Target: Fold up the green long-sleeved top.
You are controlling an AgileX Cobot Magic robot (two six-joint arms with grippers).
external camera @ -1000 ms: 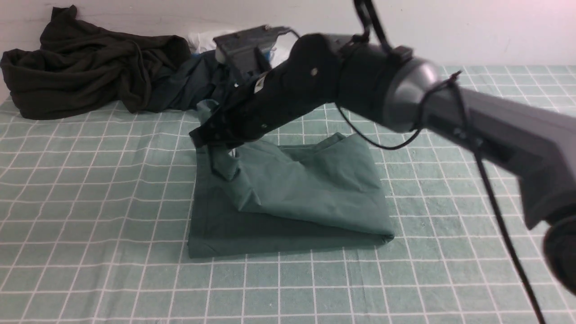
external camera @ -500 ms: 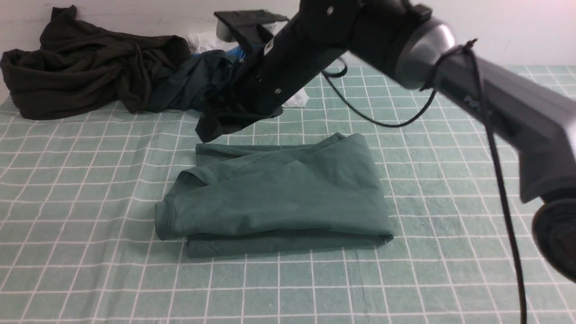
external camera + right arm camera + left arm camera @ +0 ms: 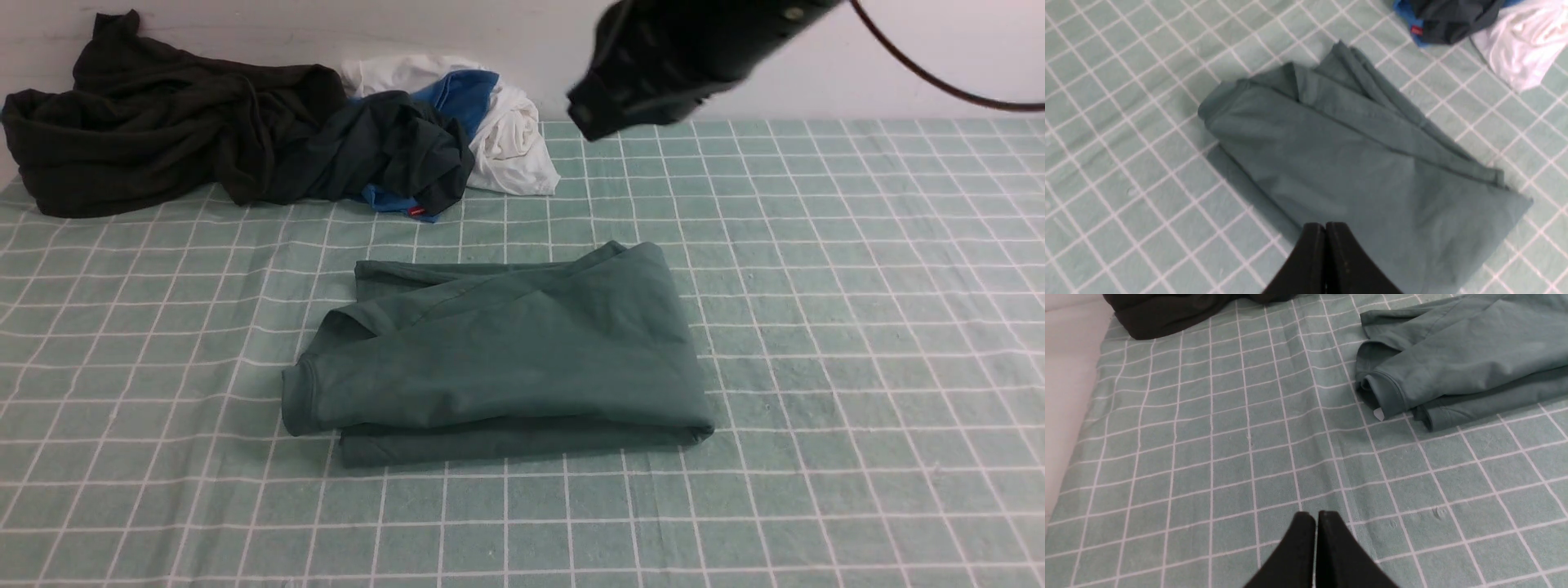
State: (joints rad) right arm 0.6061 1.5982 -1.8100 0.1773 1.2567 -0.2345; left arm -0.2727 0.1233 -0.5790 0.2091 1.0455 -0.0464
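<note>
The green long-sleeved top [image 3: 506, 359] lies folded in a compact bundle on the checked cloth in mid-table. It also shows in the left wrist view [image 3: 1453, 363], with a small white tag at its cuffed edge, and in the right wrist view [image 3: 1355, 159]. My right gripper [image 3: 1325, 226] is shut and empty, held high above the top; its arm [image 3: 669, 57] shows at the top of the front view. My left gripper [image 3: 1316, 514] is shut and empty above bare cloth, apart from the top.
At the back left lies a black-brown garment [image 3: 155, 122], with a dark blackish-green garment [image 3: 384, 151] and white and blue clothes [image 3: 498, 122] beside it. The checked green tablecloth [image 3: 857, 327] covers the table. A wall stands behind.
My right gripper has let go of the top's raised edge, which dropped flat over the bundle. The right arm has lifted up and back to the right, uncovering the clothes pile.
</note>
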